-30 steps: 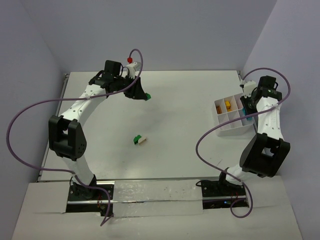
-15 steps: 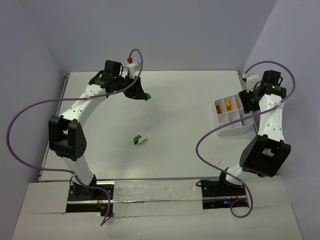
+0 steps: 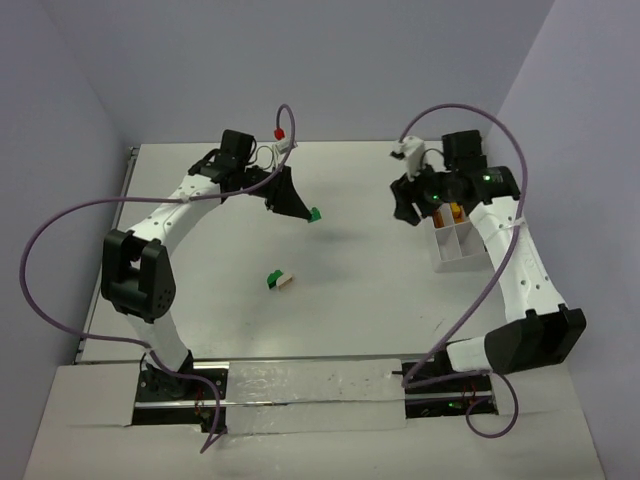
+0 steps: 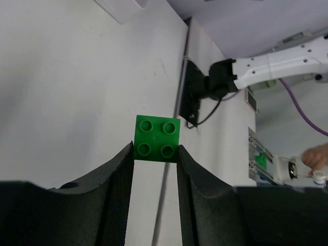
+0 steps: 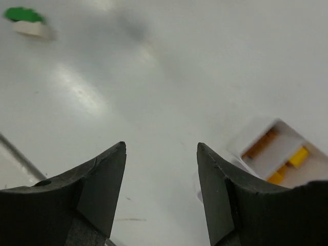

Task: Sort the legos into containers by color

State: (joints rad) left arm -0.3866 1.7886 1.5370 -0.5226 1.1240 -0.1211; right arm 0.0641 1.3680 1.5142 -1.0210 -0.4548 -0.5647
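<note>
Left gripper clenched on a green four-stud brick, pinching its lower edge only. Brick is held above the counter, well apart from the white compartment tray. Right gripper released, empty, just beside the tray. Green-and-white brick pair lies mid-counter. Risks: the shallow pinch could let the brick pivot or drop in transit; the right arm stands in the tray approach, so collision is possible.
</note>
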